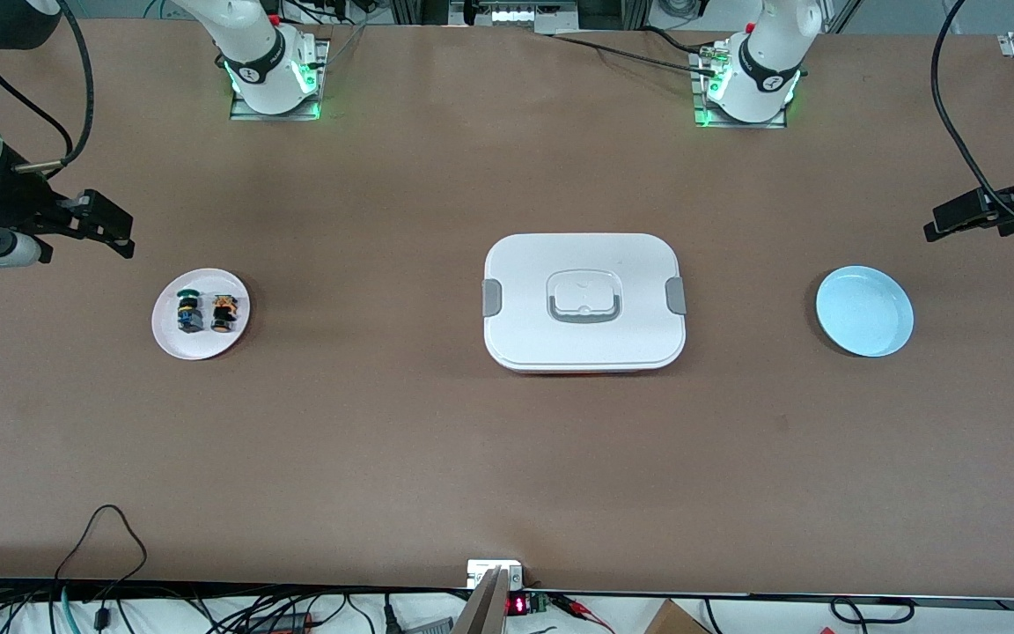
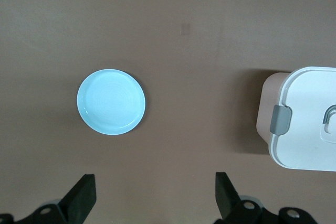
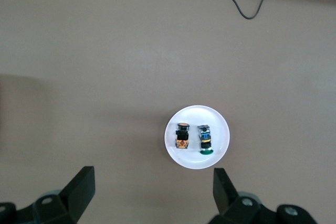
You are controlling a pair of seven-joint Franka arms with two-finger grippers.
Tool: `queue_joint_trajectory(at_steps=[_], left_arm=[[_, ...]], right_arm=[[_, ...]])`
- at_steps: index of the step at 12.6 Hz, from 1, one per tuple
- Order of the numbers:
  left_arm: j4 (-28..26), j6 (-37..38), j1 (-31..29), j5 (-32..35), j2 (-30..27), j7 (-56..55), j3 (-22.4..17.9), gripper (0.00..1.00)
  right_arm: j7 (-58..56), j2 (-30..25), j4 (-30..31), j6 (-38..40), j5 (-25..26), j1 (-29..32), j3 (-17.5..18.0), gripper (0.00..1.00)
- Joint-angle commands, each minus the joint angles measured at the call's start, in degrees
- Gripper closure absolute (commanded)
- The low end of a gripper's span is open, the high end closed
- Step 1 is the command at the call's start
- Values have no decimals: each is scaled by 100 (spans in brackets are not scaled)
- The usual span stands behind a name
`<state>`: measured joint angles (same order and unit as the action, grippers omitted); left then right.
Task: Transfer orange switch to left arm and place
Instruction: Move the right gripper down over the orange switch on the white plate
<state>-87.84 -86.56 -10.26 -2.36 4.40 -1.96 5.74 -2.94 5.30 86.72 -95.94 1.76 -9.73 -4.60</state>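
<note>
The orange switch (image 1: 224, 313) lies on a white plate (image 1: 199, 345) toward the right arm's end of the table, beside a green-capped switch (image 1: 187, 312). Both show in the right wrist view: the orange switch (image 3: 182, 135), the green switch (image 3: 205, 139), the plate (image 3: 220, 129). My right gripper (image 1: 124, 231) is open and empty, high over the table beside that plate; it also shows in the right wrist view (image 3: 152, 182). The white box (image 1: 584, 343) sits mid-table. My left gripper (image 1: 938, 224) is open and empty over the table by the left arm's end; it also shows in the left wrist view (image 2: 155, 184).
An empty light blue plate (image 1: 864, 311) lies toward the left arm's end, also in the left wrist view (image 2: 111, 101), with the box's edge (image 2: 307, 129) beside it. Cables hang along the table's front edge (image 1: 106, 528).
</note>
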Motion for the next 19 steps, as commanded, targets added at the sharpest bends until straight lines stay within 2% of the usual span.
queue_joint_trajectory(at_steps=[1, 5, 11, 14, 16, 19], left_arm=[[162, 34, -11, -54, 69, 99, -3, 0], [162, 34, -11, -54, 69, 108, -3, 0], [162, 34, -11, -54, 78, 117, -3, 0], [162, 34, -11, -54, 69, 125, -3, 0], [162, 34, -11, -54, 69, 117, -3, 0], [162, 34, -11, -54, 69, 134, -3, 0]], right_arm=[[-505, -29, -23, 84, 35, 59, -15, 0], [-715, -2, 29, 136, 43, 42, -6, 0], [-2787, 296, 47, 172, -70, -64, 55, 0], [-3710, 568, 161, 102, 34, -274, 38, 0], [-4554, 727, 423, -143, 0, -118, 46, 0], [-5854, 727, 1406, -1231, 0, 41, 55, 0]])
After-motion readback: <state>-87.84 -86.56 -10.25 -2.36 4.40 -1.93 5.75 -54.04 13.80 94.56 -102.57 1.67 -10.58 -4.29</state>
